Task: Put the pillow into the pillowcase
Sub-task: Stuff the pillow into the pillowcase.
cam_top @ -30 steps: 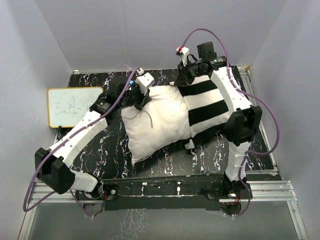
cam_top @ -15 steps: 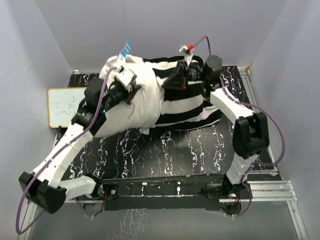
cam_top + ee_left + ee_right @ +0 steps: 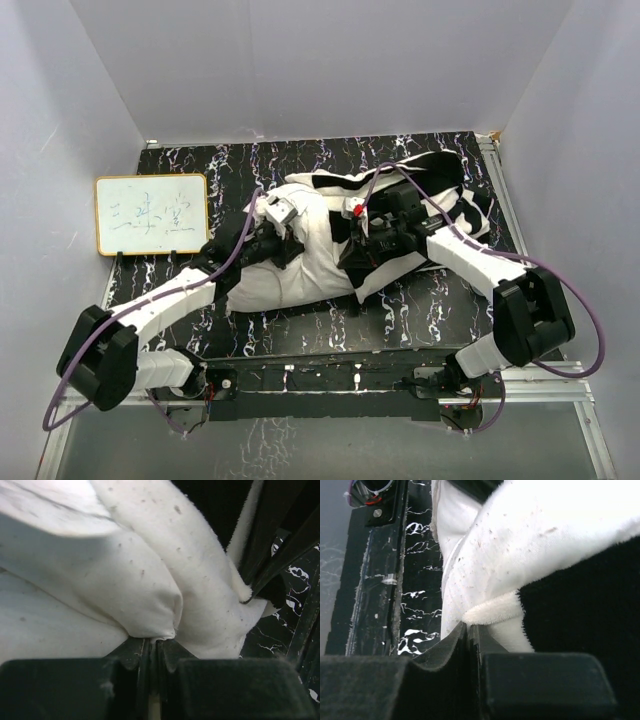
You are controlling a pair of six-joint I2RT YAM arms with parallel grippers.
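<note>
The plain white pillow lies on the table between my two arms, its right part inside the black and white striped pillowcase. My left gripper sits near the middle of the pillow's visible part. In the left wrist view it is shut on a fold of the pillow, next to the pillowcase's fuzzy edge. My right gripper is at the pillowcase's opening. The right wrist view shows it shut on the pillowcase's fuzzy white hem, beside a black stripe.
A small whiteboard lies at the table's left edge. The black marbled table ends at grey walls behind and at both sides. A metal frame rail runs along the near edge by the arm bases.
Both arms held the pillow and pillowcase raised toward the back wall half a second ago. They have now come down and nearer, and the bundle lies low on the table.
</note>
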